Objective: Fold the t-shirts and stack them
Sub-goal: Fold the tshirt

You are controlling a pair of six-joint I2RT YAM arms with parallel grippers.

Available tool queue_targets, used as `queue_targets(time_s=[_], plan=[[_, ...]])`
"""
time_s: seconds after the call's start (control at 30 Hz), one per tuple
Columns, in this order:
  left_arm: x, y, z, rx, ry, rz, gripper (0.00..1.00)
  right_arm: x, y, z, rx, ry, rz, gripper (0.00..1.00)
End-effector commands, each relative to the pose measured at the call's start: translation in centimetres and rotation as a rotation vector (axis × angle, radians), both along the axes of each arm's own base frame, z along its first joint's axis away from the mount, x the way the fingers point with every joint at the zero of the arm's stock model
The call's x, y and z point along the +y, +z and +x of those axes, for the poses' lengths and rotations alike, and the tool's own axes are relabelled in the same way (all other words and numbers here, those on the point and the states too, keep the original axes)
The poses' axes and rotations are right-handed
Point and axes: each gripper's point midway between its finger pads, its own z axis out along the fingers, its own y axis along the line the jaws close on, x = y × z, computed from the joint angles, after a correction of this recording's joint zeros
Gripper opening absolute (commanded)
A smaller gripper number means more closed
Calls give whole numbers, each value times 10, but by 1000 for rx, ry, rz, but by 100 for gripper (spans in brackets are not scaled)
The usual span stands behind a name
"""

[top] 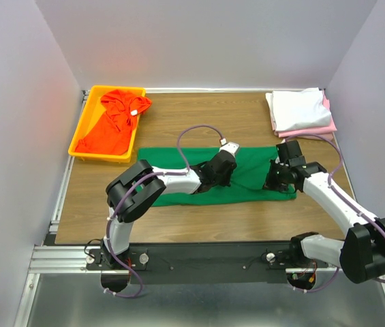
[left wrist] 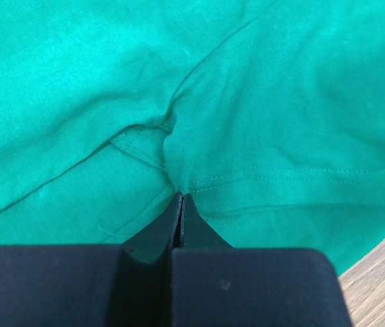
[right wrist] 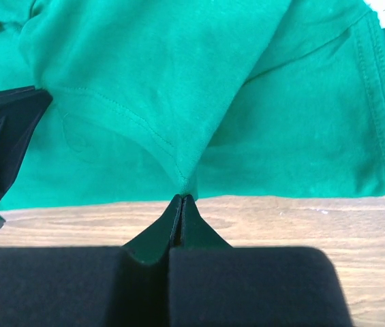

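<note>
The dark green t-shirt (top: 247, 176) lies partly folded across the middle of the table. My left gripper (top: 221, 178) is shut on a pinch of its cloth (left wrist: 247, 102) near the middle, hem stitching running beside the tips (left wrist: 182, 196). My right gripper (top: 274, 180) is shut on a hemmed corner of the same shirt (right wrist: 178, 102) at its right end, lifted a little above the wood (right wrist: 182, 197). The orange-red t-shirt (top: 110, 126) with its white neck tag lies crumpled in the tray. The white t-shirt (top: 298, 109) sits folded on the pink one (top: 315, 129) at the back right.
The yellow plastic tray (top: 91, 103) stands at the back left. Grey walls close in both sides and the back. A metal rail runs along the near edge, by the arm bases. Bare wood (top: 90, 204) shows at the front left.
</note>
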Motion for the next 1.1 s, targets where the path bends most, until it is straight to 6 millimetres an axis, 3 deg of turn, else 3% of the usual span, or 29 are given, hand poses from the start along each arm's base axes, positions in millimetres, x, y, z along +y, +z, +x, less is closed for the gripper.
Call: queue_targets(time_s=[0.0,1.0,1.07], plan=[[8,9,-2,-24,-2,16,0,5,3,-13,34,-3,42,1],[13,21,-19,-5,-48,-23,0,13,9,-34,55,-14,76,1],[15,23,-23,0,-51,-25,6,12,11,-32,41,-20,68,9]])
